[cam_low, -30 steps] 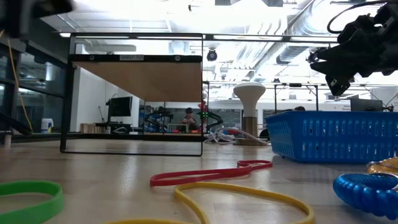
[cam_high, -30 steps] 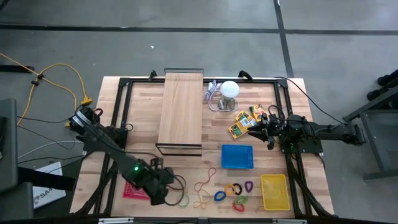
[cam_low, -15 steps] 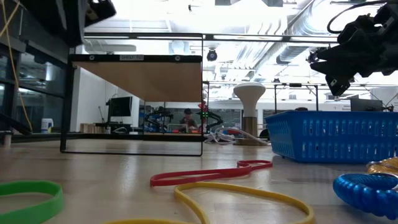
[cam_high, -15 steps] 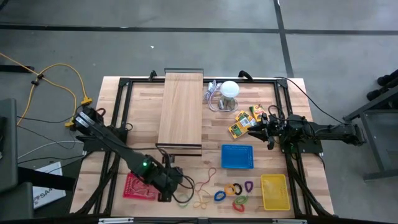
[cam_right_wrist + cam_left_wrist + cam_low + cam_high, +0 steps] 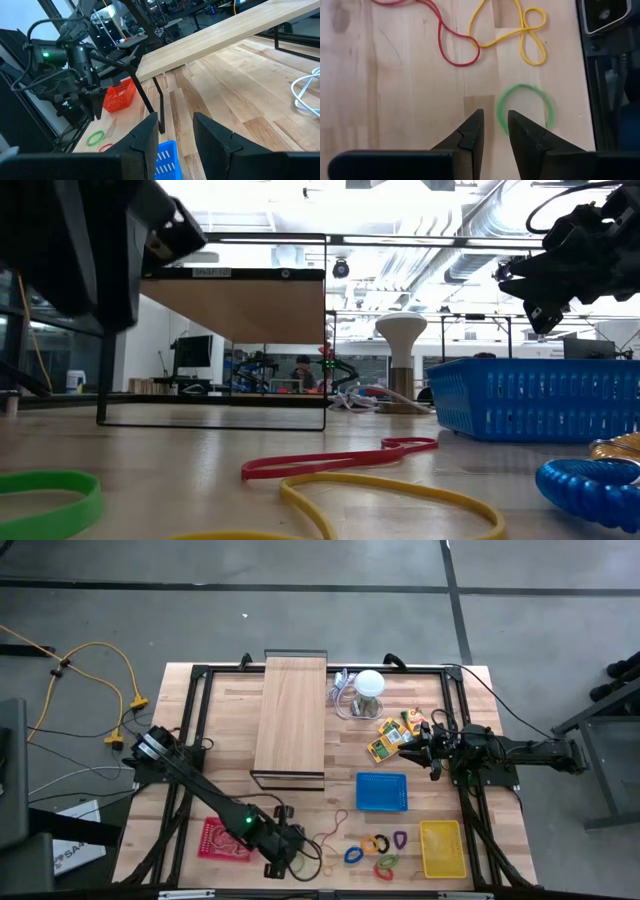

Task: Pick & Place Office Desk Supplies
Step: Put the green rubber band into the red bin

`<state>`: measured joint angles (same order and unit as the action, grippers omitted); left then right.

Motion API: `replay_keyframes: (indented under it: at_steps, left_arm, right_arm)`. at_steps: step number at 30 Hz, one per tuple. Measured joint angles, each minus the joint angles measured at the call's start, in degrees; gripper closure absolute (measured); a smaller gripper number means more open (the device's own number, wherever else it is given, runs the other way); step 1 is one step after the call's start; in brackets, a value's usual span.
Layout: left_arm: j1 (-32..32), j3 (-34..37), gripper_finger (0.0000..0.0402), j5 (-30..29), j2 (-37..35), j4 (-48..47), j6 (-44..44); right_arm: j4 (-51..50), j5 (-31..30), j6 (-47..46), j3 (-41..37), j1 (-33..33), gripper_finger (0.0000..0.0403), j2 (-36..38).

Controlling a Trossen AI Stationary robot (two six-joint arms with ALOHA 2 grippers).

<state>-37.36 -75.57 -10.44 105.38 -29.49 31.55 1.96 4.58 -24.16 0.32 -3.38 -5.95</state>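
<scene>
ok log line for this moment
left gripper: open, over green rubber band | right gripper: open, empty, waiting beside yellow packs

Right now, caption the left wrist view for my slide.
Left hand, open, poised beside green rubber band; red and yellow bands beyond.

Rubber bands (image 5: 325, 840) and loop clips (image 5: 375, 852) strewn along table's (image 5: 500, 720) front edge, between two baskets (image 5: 441, 848); third basket (image 5: 382, 792) behind; wooden board (image 5: 291, 715) seemingly raised behind.
</scene>
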Motion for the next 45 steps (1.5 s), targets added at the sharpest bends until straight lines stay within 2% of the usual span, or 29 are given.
replay_keyframes:
  at_steps: [14,38,45]
  left_arm:
    - [-1.38,-0.02,0.0318,1.97,5.76,3.38,5.41]
    - [-2.01,-0.07,0.0318,0.61,7.94,4.14,7.36]
    - [-2.01,-0.07,0.0352,0.17,7.94,3.9,7.38]
  right_arm:
    - [0.0,0.0,0.0,0.0,0.0,0.0292,0.02]
    - [-0.01,0.0,0.0,0.0,-0.01,0.0292,0.0]
    - [-0.01,0.01,0.0,0.0,0.0,0.0292,0.0]
